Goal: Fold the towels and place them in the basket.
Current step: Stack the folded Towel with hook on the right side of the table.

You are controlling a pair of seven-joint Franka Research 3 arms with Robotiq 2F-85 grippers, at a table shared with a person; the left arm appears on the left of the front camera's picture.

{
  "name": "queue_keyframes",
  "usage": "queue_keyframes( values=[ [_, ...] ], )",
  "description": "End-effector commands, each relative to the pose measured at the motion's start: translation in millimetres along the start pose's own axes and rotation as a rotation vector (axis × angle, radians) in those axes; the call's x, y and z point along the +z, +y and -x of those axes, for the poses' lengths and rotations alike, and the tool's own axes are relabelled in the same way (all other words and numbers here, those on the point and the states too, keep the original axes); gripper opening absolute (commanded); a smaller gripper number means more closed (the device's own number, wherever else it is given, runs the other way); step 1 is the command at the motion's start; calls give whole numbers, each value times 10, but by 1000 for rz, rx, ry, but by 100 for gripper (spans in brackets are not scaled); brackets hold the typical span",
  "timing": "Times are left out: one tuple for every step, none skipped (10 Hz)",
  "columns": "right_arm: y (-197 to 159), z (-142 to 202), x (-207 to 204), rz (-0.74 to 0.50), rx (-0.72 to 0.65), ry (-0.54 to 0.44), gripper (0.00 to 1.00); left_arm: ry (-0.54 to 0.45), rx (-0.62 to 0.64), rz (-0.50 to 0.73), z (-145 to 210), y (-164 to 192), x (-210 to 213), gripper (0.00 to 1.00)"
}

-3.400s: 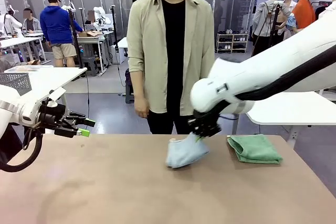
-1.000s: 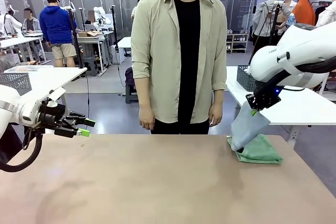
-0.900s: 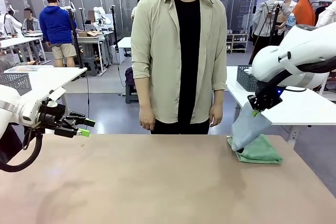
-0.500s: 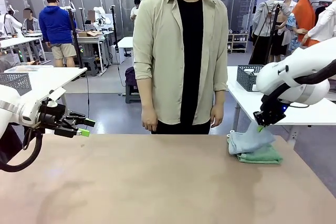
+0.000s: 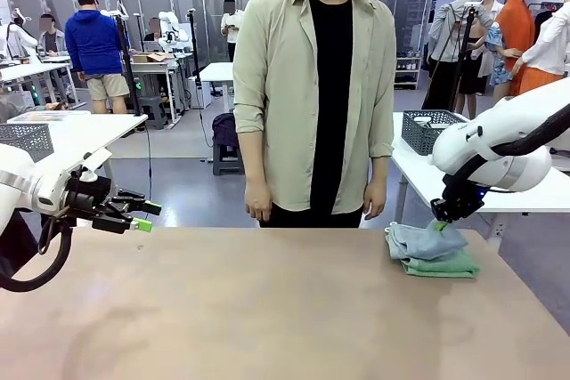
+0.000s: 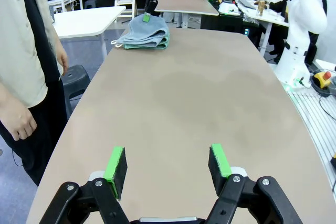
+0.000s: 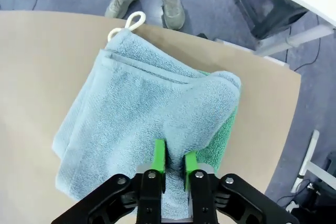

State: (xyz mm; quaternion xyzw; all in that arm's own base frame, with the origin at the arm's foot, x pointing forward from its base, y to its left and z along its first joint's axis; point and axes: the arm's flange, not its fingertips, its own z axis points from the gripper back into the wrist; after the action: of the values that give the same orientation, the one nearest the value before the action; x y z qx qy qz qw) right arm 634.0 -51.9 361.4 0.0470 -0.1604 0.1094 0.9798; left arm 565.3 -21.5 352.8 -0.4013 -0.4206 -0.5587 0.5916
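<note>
The pale grey-blue towel (image 5: 426, 240) lies folded on top of the mint green towel (image 5: 445, 265) at the table's far right. My right gripper (image 5: 438, 224) is down on the stack's top. In the right wrist view the right gripper (image 7: 174, 163) pinches a raised fold of the grey-blue towel (image 7: 126, 108) between its narrow-set pads, and the green towel (image 7: 223, 136) peeks out beneath. My left gripper (image 5: 147, 216) hovers open over the table's left edge, its jaws holding nothing (image 6: 167, 163). The dark basket (image 5: 432, 129) stands on a white side table behind the right arm.
A person (image 5: 316, 86) stands at the far edge, arms hanging; both hands show in the left wrist view. A lighter grey perforated basket (image 5: 25, 140) sits on a white table at the left. The brown table (image 5: 249, 309) is bare across its middle and front.
My right gripper came down and laid the hanging grey-blue towel onto the green one. The person shifted slightly right. The left arm stayed still.
</note>
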Motion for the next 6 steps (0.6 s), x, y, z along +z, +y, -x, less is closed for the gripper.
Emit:
queue_keyframes(
  values=[
    [-56, 0, 8, 14, 17, 38, 44, -3, -3, 0, -16, -6, 4, 80],
    [-55, 28, 51, 32, -7, 55, 46, -3, -3, 0, -16, -6, 4, 80],
    [-46, 69, 137, 37, -11, 46, 64, -3, -3, 0, -16, -6, 4, 80],
    [-30, 107, 295, 36, -16, 23, 66, -3, -3, 0, -16, -6, 4, 80],
    [-11, 131, 526, 27, -24, 12, 66, -3, -3, 0, -16, -6, 4, 80],
    [-2, 180, 1025, 55, -49, -20, 66, -3, -3, 0, -16, -6, 4, 80]
  ],
)
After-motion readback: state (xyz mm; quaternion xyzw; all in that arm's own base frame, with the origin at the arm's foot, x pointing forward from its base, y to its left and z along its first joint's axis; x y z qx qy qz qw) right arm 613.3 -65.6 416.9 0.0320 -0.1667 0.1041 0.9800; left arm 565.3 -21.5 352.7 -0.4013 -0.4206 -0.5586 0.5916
